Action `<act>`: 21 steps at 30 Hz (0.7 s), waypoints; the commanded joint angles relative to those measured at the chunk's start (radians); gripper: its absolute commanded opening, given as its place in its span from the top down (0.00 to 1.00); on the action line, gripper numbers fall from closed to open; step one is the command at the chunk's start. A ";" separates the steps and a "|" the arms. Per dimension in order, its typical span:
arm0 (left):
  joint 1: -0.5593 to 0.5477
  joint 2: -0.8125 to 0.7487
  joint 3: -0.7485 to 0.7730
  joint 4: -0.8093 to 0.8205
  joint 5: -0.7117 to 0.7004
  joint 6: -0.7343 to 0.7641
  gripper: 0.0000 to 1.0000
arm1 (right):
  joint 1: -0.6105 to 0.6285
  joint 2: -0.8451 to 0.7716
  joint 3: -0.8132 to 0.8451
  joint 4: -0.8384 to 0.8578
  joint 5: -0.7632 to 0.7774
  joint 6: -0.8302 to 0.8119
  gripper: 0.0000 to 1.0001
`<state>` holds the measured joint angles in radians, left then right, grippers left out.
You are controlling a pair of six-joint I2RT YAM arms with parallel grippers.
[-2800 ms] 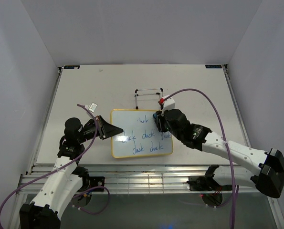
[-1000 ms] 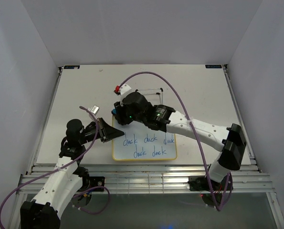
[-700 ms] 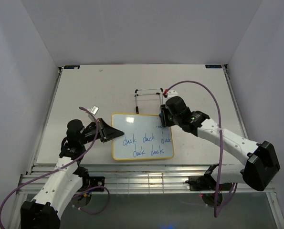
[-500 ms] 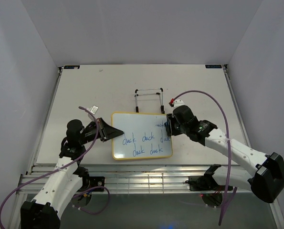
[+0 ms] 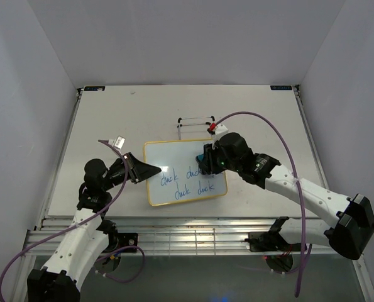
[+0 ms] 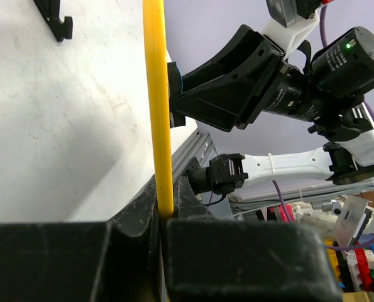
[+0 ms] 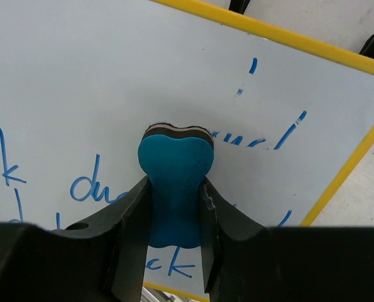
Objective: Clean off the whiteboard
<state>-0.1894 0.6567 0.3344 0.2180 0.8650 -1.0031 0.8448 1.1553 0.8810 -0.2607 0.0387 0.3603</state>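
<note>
The whiteboard [image 5: 174, 155], yellow-framed, is held up off the table with blue "duck" words across its lower half and a blank upper part. My left gripper [image 5: 150, 171] is shut on its left edge; in the left wrist view the yellow frame [image 6: 155, 94] runs straight into the shut left gripper [image 6: 165, 211]. A blue bone-shaped eraser [image 7: 174, 157] is pinched at its waist by my right gripper [image 7: 174, 187], its dark pad pressed on the whiteboard [image 7: 80, 82] just above the writing. From above, the right gripper [image 5: 203, 158] stands over the board's right-middle.
A thin black wire stand [image 5: 195, 121] sits just behind the board; its feet [image 7: 240, 5] show at the top of the right wrist view. Faint blue stroke remnants [image 7: 246, 75] lie near the board's right corner. Walls close three sides; a metal rail [image 5: 193, 236] runs along the front.
The right gripper swept the eraser left across the board's top, back to the right edge, and now sits right of centre. The top word is mostly wiped. The board has tilted slightly.
</note>
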 commanded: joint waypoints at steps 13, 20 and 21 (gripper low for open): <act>-0.022 -0.085 0.078 0.239 0.226 -0.078 1.00 | -0.147 0.129 0.130 -0.249 0.116 -0.067 0.92; -0.022 -0.066 0.072 0.259 0.213 -0.091 1.00 | 0.000 0.162 0.231 -0.163 0.092 -0.053 0.92; -0.022 -0.066 0.075 0.262 0.223 -0.092 1.00 | 0.000 0.167 0.240 -0.160 0.095 -0.057 0.92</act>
<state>-0.1848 0.6422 0.3344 0.2199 0.8627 -1.0096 0.8227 1.2819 1.0836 -0.4618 0.1879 0.3092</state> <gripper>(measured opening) 0.115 0.371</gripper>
